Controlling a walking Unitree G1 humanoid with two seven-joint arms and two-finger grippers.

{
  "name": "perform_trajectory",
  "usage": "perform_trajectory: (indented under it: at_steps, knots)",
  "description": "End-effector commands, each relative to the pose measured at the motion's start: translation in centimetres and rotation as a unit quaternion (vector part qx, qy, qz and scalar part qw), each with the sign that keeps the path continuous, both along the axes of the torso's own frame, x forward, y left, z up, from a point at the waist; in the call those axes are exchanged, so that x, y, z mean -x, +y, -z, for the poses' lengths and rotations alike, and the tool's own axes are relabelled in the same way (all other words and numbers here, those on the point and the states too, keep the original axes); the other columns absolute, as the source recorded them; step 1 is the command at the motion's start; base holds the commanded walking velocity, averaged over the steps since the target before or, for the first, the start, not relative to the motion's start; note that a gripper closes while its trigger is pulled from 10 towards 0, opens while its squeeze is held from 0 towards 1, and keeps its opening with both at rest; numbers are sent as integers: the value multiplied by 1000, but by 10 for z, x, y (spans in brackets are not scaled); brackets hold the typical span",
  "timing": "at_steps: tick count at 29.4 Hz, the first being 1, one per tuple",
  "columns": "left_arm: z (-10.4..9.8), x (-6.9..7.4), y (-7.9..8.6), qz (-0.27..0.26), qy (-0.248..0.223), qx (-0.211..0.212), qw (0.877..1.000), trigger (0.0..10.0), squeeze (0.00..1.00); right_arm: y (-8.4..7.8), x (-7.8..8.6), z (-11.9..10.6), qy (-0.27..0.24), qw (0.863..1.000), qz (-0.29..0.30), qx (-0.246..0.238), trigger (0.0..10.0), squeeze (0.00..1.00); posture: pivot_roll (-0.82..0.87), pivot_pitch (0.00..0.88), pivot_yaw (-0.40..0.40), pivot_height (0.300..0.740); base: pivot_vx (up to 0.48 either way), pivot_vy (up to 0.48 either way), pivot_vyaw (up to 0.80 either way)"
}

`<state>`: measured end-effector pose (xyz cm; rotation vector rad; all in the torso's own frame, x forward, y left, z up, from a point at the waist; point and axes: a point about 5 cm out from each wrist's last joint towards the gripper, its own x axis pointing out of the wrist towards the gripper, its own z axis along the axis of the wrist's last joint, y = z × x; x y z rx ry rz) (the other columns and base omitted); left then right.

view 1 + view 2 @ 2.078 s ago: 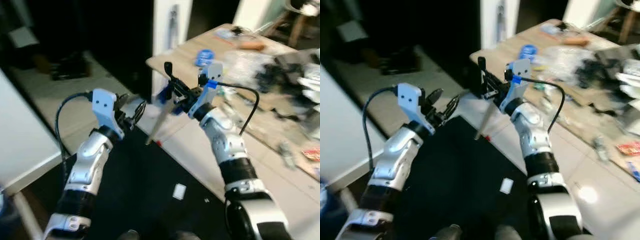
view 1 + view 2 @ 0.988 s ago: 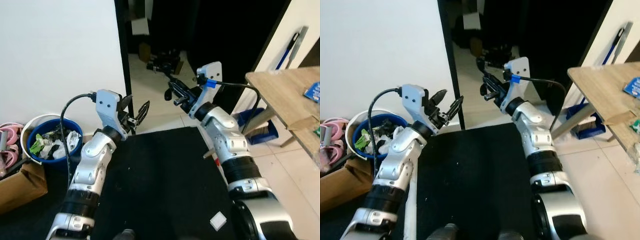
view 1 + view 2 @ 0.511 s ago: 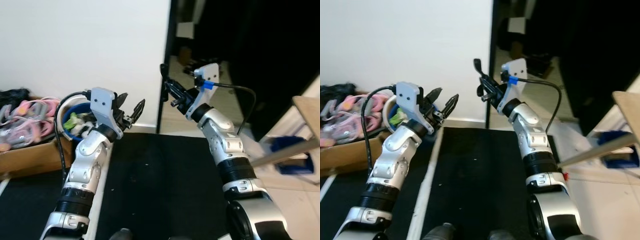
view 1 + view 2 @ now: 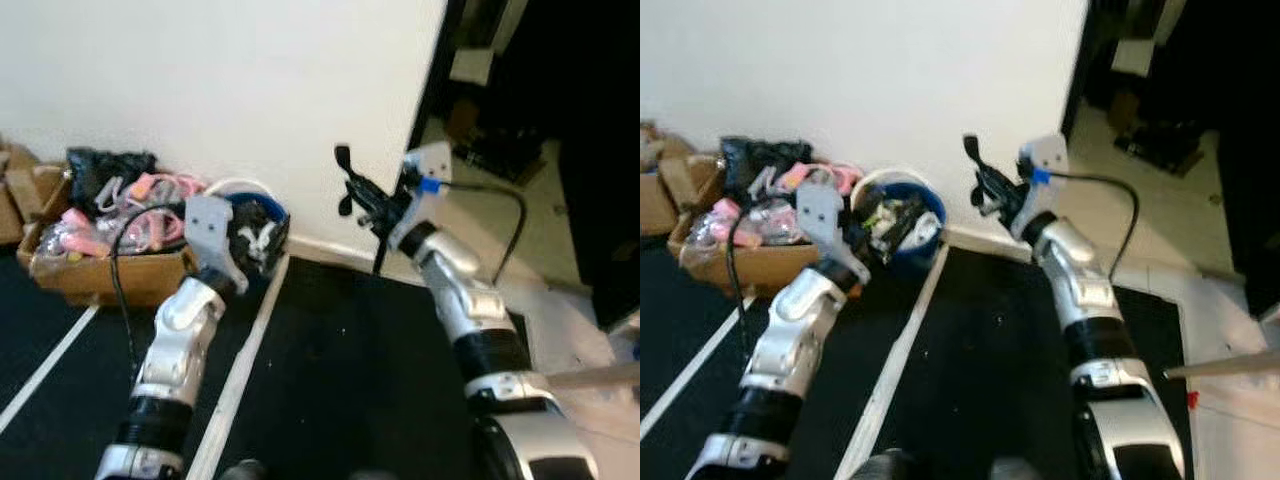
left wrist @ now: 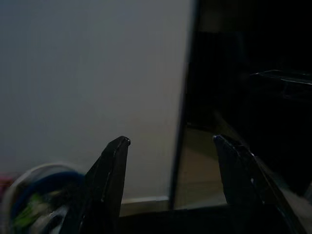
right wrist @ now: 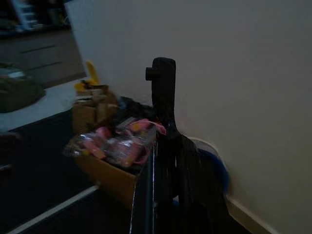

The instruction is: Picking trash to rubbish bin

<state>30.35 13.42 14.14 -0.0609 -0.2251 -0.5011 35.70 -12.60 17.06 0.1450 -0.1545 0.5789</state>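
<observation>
Right gripper point(image 4: 978, 180) clamped on a thin dark stick-like piece of trash point(image 6: 165, 141); left gripper point(image 5: 170, 190) fingers apart, empty.

Rubbish bin point(image 4: 930, 215), blue and already part-filled, stands against the wall beside a cardboard box point(image 4: 750, 262), ahead of the left arm. Judged light, stiff and narrow, the trash is prone to pivoting; grip mid-length, release directly over the rim.
</observation>
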Motion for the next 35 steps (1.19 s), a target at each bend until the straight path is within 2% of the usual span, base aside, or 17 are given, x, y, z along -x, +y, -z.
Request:
perform_trajectory:
  at_steps: [1, 35]
  knots:
    - [1, 1, -2, 6, -1, -5, 1000, 10000, 0, 3, 1, 0, -5, 1000, -9, -2, 10000, 0, -73, 0, -42, 740, 0, 0, 756]
    - [-1, 0, -2, 18, 3, 5, 1000, 10000, 0, 6, 0, -4, -8, 1000, -23, 2, 10000, 0, -80, 0, -34, 740, 0, 0, 758]
